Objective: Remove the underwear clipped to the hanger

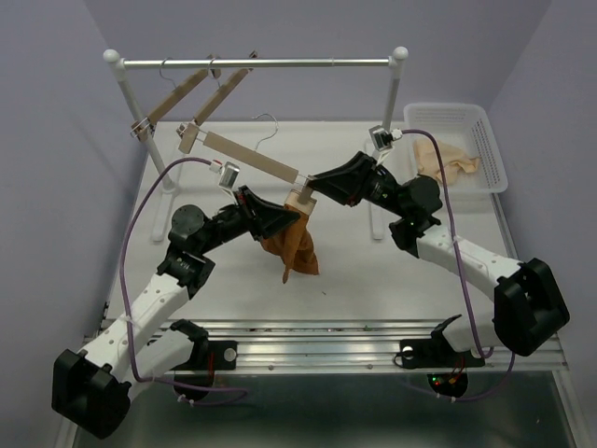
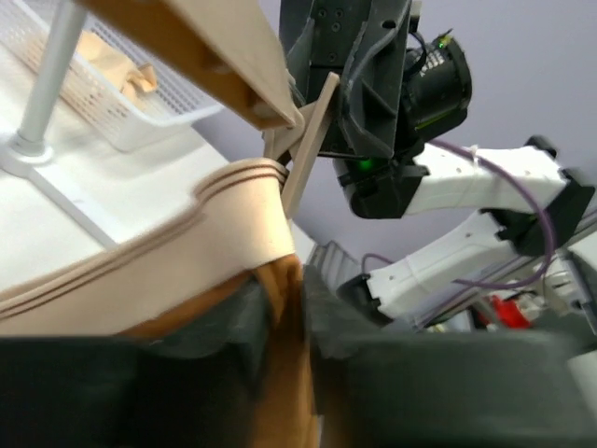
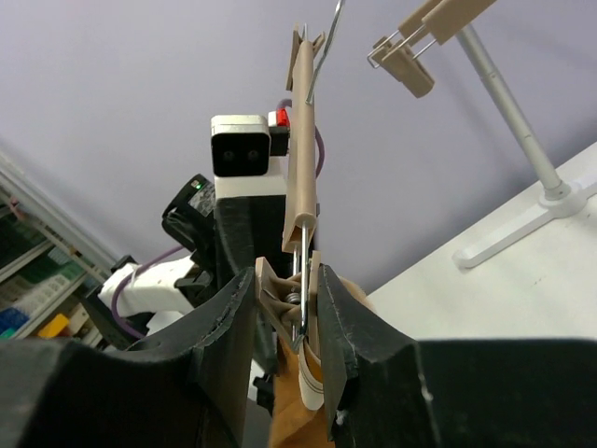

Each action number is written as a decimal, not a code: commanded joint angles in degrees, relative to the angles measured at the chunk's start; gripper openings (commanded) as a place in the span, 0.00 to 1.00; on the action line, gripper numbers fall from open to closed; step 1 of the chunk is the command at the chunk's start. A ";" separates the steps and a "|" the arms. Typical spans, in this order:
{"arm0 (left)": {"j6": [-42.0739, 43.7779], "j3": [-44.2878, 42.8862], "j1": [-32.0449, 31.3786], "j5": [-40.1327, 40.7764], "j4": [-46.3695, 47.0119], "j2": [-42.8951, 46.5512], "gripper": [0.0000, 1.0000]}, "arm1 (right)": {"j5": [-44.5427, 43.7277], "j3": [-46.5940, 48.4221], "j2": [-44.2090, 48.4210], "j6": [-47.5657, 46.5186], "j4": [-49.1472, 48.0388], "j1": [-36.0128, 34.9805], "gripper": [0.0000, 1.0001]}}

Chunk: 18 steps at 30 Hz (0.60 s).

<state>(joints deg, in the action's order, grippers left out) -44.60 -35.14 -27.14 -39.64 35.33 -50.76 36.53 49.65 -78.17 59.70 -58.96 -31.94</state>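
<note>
By my reading the job is sitting about halfway. The hanger (image 1: 247, 161) is hovering over the middle of the worktop (image 1: 373, 275), slanting from 10 o'clock in towards the centre. The underwear (image 1: 294, 245) is hanging from only the centre-end clip (image 3: 295, 303), while the clip at the 10 o'clock end (image 1: 189, 138) is looking bare. The rust-brown fabric is drooping in a bunched twist below that one clip, and its pale waistband (image 2: 187, 252) is running up into it.

The right fingers (image 3: 359, 336), reaching in from 3 o'clock, are clenching that clip from both sides. I cannot tell whether the clip is actually gaping yet. The left fingers (image 2: 210, 373), coming from 8 o'clock, are pinching the brown fabric just under the waistband. What is remaining, as I judge it, is opening this last clip and drawing the cloth clear of the hanger.

At 12 o'clock the rack rail (image 1: 256, 63) is carrying two spare hangers (image 1: 177, 93) towards 11 o'clock. At 2 o'clock a white basket (image 1: 462, 114) is holding a pale cloth (image 1: 448, 154). Both arms are crowding the same end of the hanger, leaving little room between them. The rack post (image 1: 395, 93) is standing just behind the right arm, limiting any swing towards 1 o'clock.
</note>
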 commanded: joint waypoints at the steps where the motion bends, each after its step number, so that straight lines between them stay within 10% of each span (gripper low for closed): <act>1: 1.80 -0.29 0.33 -0.97 1.85 2.60 0.22 | -4.10 -0.08 1.09 -1.43 -0.45 -0.31 0.01; 3: 1.88 -0.37 0.24 -1.14 1.85 2.34 0.01 | -4.36 -0.25 0.48 -0.20 -1.68 -0.31 0.01; 18: 3.99 0.59 0.33 8.87 -6.57 7.16 0.00 | -14.99 -2.19 5.66 -5.56 6.57 -0.31 0.01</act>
<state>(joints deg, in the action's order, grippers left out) -42.87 -34.76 -26.89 -35.38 30.72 -48.42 28.73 47.09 -76.58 58.76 -53.82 -32.27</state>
